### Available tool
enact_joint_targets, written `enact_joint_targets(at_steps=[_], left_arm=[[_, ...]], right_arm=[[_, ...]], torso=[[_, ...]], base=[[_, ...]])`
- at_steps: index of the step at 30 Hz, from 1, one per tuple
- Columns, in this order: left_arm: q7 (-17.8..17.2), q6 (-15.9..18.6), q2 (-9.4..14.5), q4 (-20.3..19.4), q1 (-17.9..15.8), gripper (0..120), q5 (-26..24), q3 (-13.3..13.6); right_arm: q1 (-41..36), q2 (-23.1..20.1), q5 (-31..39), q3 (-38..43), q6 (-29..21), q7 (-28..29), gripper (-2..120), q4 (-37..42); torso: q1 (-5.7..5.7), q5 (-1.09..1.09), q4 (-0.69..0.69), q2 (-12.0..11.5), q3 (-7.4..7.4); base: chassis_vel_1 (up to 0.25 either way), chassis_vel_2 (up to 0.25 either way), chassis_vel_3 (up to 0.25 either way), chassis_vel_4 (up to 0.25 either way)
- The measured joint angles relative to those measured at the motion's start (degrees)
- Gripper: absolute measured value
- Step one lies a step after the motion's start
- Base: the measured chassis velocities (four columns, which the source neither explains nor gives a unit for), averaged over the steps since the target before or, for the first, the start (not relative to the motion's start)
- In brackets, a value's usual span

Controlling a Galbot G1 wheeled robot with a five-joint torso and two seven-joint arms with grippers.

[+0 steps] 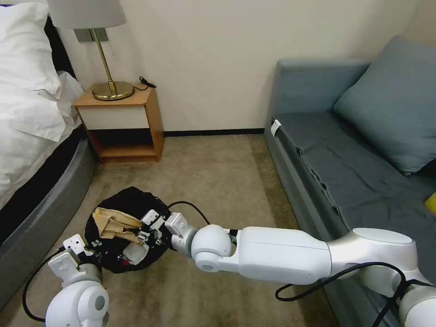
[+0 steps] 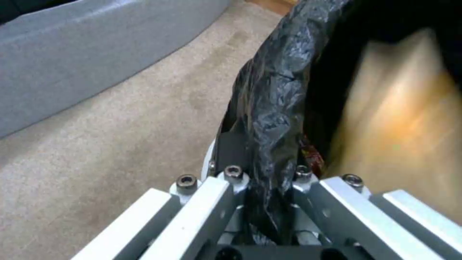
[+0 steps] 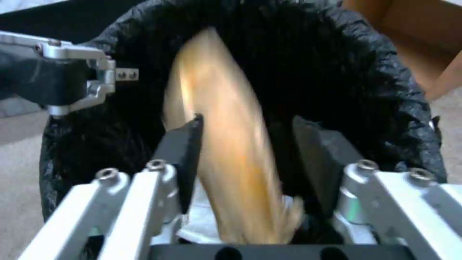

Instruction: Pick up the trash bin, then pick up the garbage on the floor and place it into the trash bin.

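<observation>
The trash bin (image 1: 129, 200), lined with a crinkly black bag, stands low on the carpet in front of me. My left gripper (image 1: 93, 245) is shut on its near rim; the left wrist view shows the bag-covered rim (image 2: 269, 108) pinched between the jaws of that gripper (image 2: 262, 160). My right gripper (image 1: 146, 234) hovers over the bin's mouth, open. In the right wrist view the crumpled tan paper (image 3: 226, 144), a piece of the garbage, is a blur between the spread fingers (image 3: 185, 144) of the right gripper (image 3: 248, 144). In the head view the paper (image 1: 113, 222) is dropping into the bin, beside a white and red packet (image 1: 134, 253).
A bed (image 1: 32, 136) borders the left side and a grey-blue sofa (image 1: 354, 159) the right. A wooden nightstand (image 1: 125, 122) with a brass lamp (image 1: 111, 88) stands against the back wall. Open carpet (image 1: 227, 177) lies between them.
</observation>
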Motion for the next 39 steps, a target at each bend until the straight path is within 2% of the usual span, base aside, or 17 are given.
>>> enact_joint_targets(at_steps=[1, 4, 7, 9, 10, 13, 15, 16, 19, 22, 27, 36, 37, 39], left_arm=[[0.0, 0.0, 0.0, 0.0, 0.0, 2, 0.0, 0.0], [-0.3, 0.0, 0.0, 0.2, -0.1, 2, -0.9, 0.0], [-1.1, 0.0, 0.1, 0.4, -0.3, 2, -2.0, 0.1], [-3.8, 0.5, 0.2, 0.4, -0.6, 2, -6.0, 0.1], [-3.8, 0.5, 0.2, 0.4, -0.6, 2, -6.0, 0.1], [-9.7, 1.5, 0.7, 1.0, -1.4, 2, -14.4, -0.1], [-10.4, 1.6, 0.8, 1.2, -1.5, 2, -15.4, -0.1], [-12.8, 1.8, 1.0, 2.0, -2.1, 2, -18.8, -0.3], [-16.2, 2.2, 1.3, 3.7, -3.3, 2, -24.5, -0.6], [-18.1, 2.3, 1.5, 5.4, -4.4, 2, -27.4, -0.8], [-18.9, 2.3, 1.9, 8.2, -5.4, 2, -28.7, -0.9], [-18.9, 2.3, 1.9, 9.8, -5.7, 3, -28.5, -0.8], [-18.5, 2.2, 1.9, 9.8, -5.6, 10, -28.1, -0.7], [-18.0, 2.1, 1.9, 9.8, -5.4, 12, -27.7, -0.7]], right_arm=[[0.0, 0.0, 0.0, 0.0, 0.0, 0.0, 55, 0.0], [0.0, -0.3, 0.0, 0.9, -0.1, 0.7, 70, 0.6], [0.1, -0.6, 0.1, 1.7, -0.1, 1.1, 77, 0.9], [0.3, -1.4, 0.3, 3.5, -0.1, 1.4, 88, 2.1], [0.3, -1.4, 0.3, 3.5, -0.1, 1.4, 88, 2.1], [0.4, -2.4, 0.8, 6.0, -0.4, 1.9, 99, 4.1], [0.4, -2.5, 0.8, 6.2, -0.4, 1.9, 99, 4.3], [0.4, -3.0, 0.9, 6.9, -0.5, 2.1, 99, 4.9], [0.0, -4.1, 0.9, 7.7, -0.5, 2.3, 100, 6.0], [-0.6, -5.0, 0.7, 8.2, -0.5, 2.4, 100, 6.6], [-1.5, -6.7, 0.1, 8.7, -0.4, 2.4, 100, 6.9], [-2.1, -7.5, -0.2, 9.7, -0.3, 2.4, 100, 7.0], [-2.3, -7.5, -0.3, 9.9, -0.3, 2.3, 100, 6.8], [-2.3, -7.4, -0.3, 10.0, -0.3, 2.3, 100, 6.7]], torso=[[0.0, 0.0, 0.0, 0.0, 0.0], [0.0, 0.0, 0.0, 0.0, 0.0], [0.0, 0.0, 0.0, 0.0, 0.0], [0.0, 0.01, 0.0, 0.0, 0.0], [0.0, 0.01, 0.0, 0.0, 0.0], [0.0, 0.01, 0.0, 0.0, 0.0], [0.0, 0.01, 0.0, 0.0, 0.0], [0.0, 0.0, 0.0, 0.0, 0.0], [0.0, 0.0, 0.0, 0.0, 0.0], [0.0, 0.0, 0.0, 0.0, 0.0], [0.0, 0.0, 0.0, 0.0, 0.0], [0.0, 0.01, 0.0, 0.0, 0.0], [0.0, 0.01, 0.0, 0.0, 0.0], [0.0, 0.01, 0.0, 0.0, 0.0]], base=[[0.0, 0.0, 0.0, 0.0], [0.0, 0.0, 0.0, 0.0], [0.0, 0.0, 0.0, 0.0], [0.0, 0.0, 0.0, 0.0], [0.0, 0.0, 0.0, 0.0], [0.0, 0.0, 0.0, 0.0], [0.0, 0.0, 0.0, 0.0], [0.0, 0.0, 0.0, 0.0], [0.0, 0.0, 0.0, 0.0], [0.0, 0.0, 0.0, 0.0], [0.0, 0.0, 0.0, 0.0], [0.0, 0.0, 0.0, 0.0], [0.0, 0.0, 0.0, 0.0], [0.0, 0.0, 0.0, 0.0]])
